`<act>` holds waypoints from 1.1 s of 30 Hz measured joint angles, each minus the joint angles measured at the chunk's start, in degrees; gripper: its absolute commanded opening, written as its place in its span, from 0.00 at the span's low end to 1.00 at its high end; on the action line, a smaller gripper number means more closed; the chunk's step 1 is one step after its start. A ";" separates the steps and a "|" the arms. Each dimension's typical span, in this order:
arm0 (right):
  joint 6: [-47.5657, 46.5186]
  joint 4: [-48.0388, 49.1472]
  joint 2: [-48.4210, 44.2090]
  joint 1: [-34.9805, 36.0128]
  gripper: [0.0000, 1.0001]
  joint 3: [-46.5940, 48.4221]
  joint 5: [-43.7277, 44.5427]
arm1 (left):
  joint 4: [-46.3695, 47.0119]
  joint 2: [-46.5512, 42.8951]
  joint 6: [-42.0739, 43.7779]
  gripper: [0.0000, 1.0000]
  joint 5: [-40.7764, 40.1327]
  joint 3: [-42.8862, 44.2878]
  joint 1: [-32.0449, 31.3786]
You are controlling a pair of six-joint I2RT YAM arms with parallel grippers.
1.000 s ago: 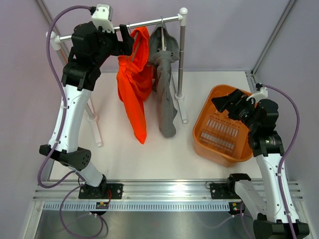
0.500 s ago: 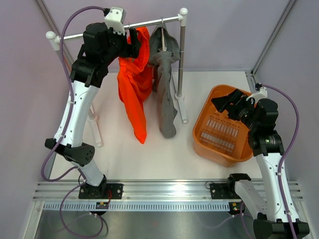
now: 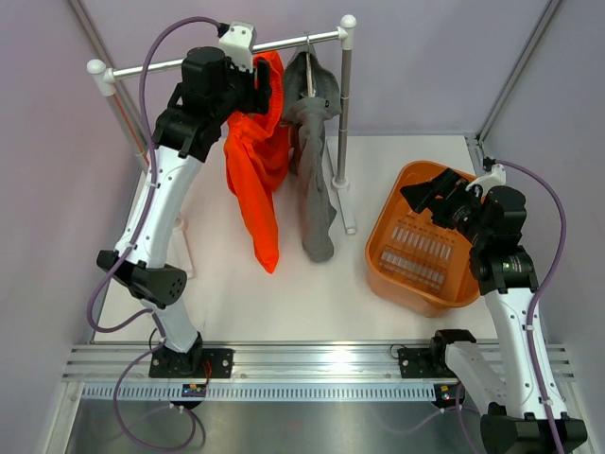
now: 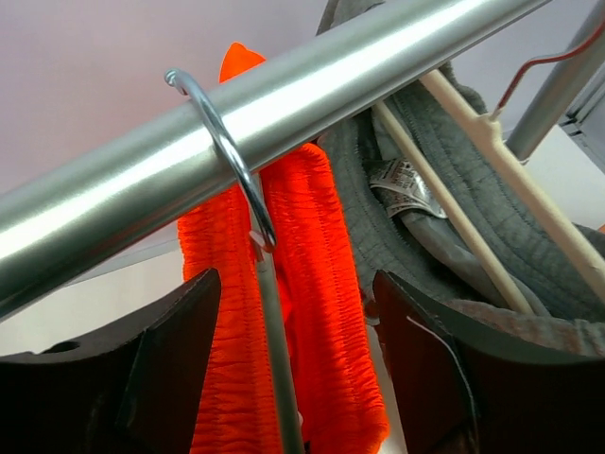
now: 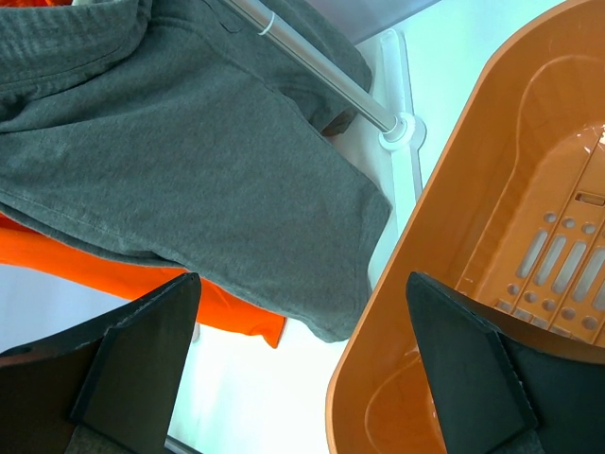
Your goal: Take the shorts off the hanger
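Left pincer (image 4: 295,312) flanks orange shorts (image 4: 326,236) (jaws apart) | right pincer (image 5: 304,284) wide

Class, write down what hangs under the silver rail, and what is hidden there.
Orange shorts and grey shorts hang under the rail. The left arm hides the orange pair's top in the overhead view.

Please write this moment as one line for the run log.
left gripper: open, astride orange shorts at neck of hanger | right gripper: open, by basket rim | grey shorts: hanging from rail
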 measured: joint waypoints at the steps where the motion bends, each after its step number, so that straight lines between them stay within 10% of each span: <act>1: -0.04 0.00 0.02 0.00 0.99 0.00 0.02 | -0.02 0.09 0.11 0.64 -0.42 0.00 0.00; 14: -0.20 0.11 0.90 0.00 0.99 0.00 0.00 | -0.07 0.96 1.81 0.00 -5.33 0.09 -0.70; 33: -0.22 3.21 1.18 0.00 0.99 -0.07 -1.66 | -4.76 0.24 4.20 0.00 -11.30 2.36 -3.50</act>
